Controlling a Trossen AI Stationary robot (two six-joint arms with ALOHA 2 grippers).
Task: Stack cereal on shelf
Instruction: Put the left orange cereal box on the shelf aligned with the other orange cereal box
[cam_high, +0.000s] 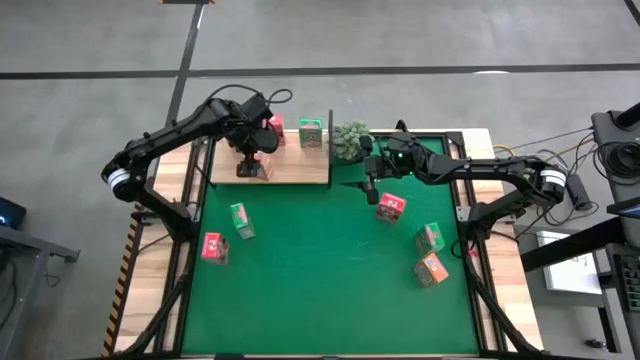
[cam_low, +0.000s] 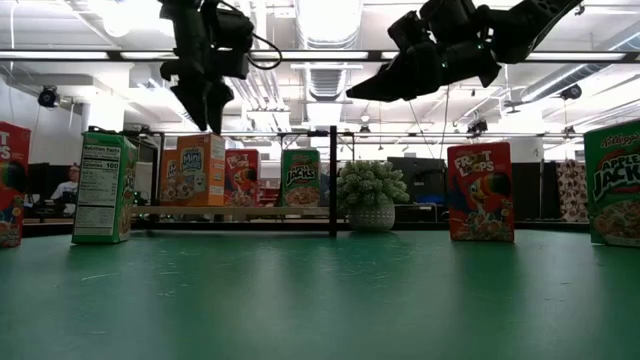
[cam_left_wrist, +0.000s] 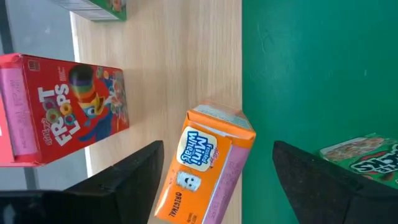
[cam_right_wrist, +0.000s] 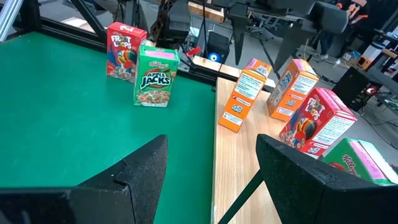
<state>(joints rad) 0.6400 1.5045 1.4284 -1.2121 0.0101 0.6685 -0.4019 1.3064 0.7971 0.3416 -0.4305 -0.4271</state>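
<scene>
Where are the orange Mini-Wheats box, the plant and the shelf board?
Orange Mini-Wheats box (cam_left_wrist: 208, 165): left wrist view, on its printed front face.
Plant (cam_high: 350, 138): high view, on the middle of its leaves.
Shelf board (cam_high: 300, 165): high view, on bare wood near its front edge.

A robotics lab or workshop: two arms are mounted at a table (cam_high: 160, 262) with a green mat (cam_high: 320, 270) on a bare concrete floor (cam_high: 400, 40), with ceiling strip lights (cam_low: 330, 20), exposed ducts, office chairs (cam_right_wrist: 323, 18) and cables behind.
</scene>
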